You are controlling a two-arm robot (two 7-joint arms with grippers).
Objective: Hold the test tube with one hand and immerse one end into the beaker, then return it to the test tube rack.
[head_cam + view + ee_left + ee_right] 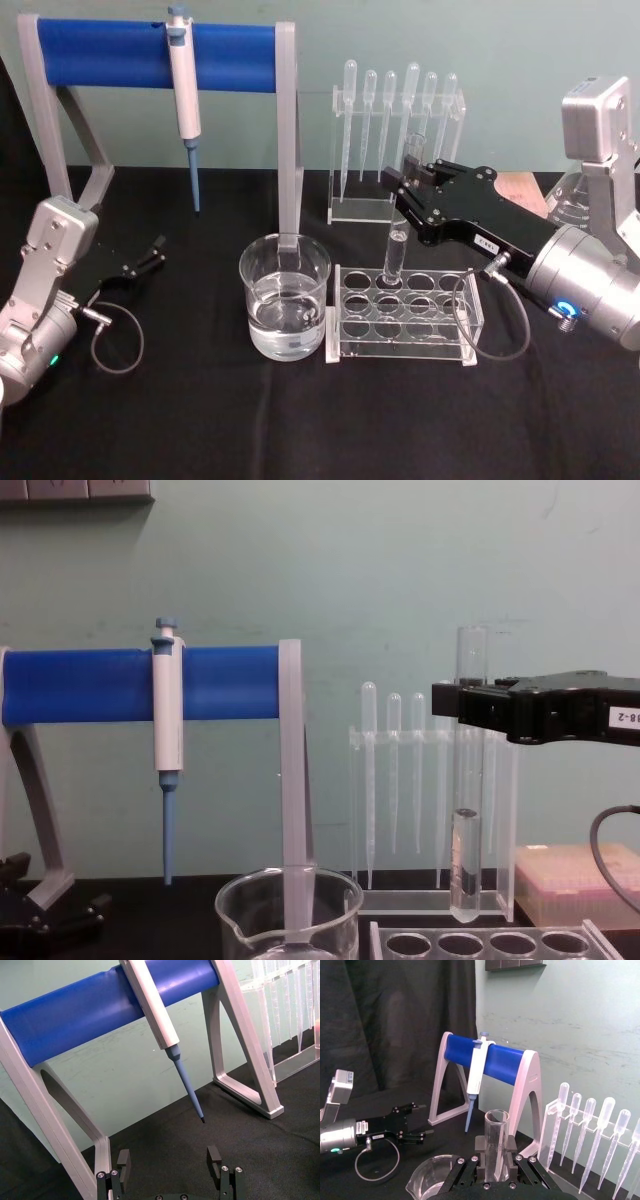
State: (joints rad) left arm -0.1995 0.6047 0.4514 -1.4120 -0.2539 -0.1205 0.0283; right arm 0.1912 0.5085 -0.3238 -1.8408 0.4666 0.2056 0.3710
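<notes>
Test tube clamped upright between right gripper fingers, centre right, just above rack; keep vertical, move slowly. Left gripper parked lower left, fingers spread.

a pipettor hangs on the blue stand, pipettes beside.

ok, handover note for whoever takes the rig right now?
Right gripper: shut on the test tube, which is upright with its bottom just above the rack.
Left gripper: open, parked at the table's left.
Beaker: left of the rack, water in it.
Done: tube is grasped and out of the rack. Cannot tell whether it has been dipped.
Left: dip if needed, then seat the tube in the rack and release.
</notes>
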